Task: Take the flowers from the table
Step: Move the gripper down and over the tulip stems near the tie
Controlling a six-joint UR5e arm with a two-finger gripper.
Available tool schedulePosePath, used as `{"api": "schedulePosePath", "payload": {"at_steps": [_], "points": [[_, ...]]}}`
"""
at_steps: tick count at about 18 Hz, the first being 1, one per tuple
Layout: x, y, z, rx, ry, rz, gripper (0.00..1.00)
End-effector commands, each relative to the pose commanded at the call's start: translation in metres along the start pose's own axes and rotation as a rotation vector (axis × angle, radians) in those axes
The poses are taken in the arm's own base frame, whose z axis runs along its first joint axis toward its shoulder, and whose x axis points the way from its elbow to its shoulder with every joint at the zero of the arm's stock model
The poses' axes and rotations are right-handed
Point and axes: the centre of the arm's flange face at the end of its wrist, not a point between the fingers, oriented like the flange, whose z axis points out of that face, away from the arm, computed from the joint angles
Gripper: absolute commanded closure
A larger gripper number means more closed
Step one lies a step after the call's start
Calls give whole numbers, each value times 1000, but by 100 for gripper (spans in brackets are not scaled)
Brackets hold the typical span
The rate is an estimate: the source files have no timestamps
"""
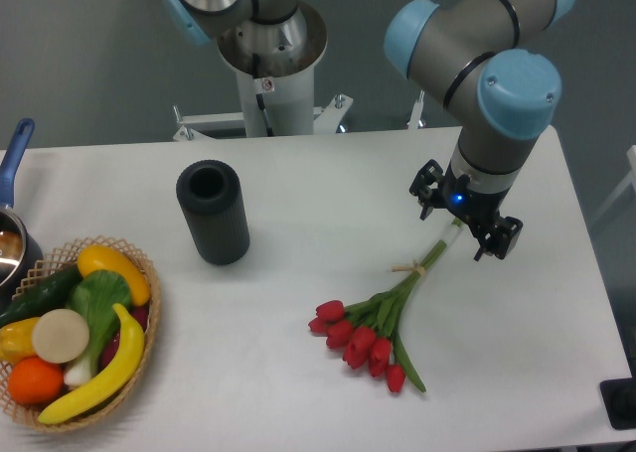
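The flowers, red tulips with green stems tied with a pale string, lie flat on the white table right of centre. The heads point toward the front and the stems run up and right. My gripper hangs high over the stem ends, pointing straight down. Its two dark fingers stand apart on either side of the stems, so it looks open. The stem tips are partly hidden under the gripper.
A black cylinder, open at the top, stands left of centre. A wicker basket of fruit and vegetables sits at the front left. A pot with a blue handle is at the left edge.
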Motion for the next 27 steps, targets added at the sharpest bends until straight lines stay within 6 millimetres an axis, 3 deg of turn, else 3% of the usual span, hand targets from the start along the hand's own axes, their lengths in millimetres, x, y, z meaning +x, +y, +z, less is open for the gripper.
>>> {"api": "schedulePosePath", "payload": {"at_steps": [11,17,22,25,27], "points": [[2,-3,24,28,36,-97,0],[15,-5,71,57,-70,-96,0],[18,-42,129,41,-2,-67,0],[16,-48,155,33,21,-76,0],[15,-48,161,33,21,-77,0]]}}
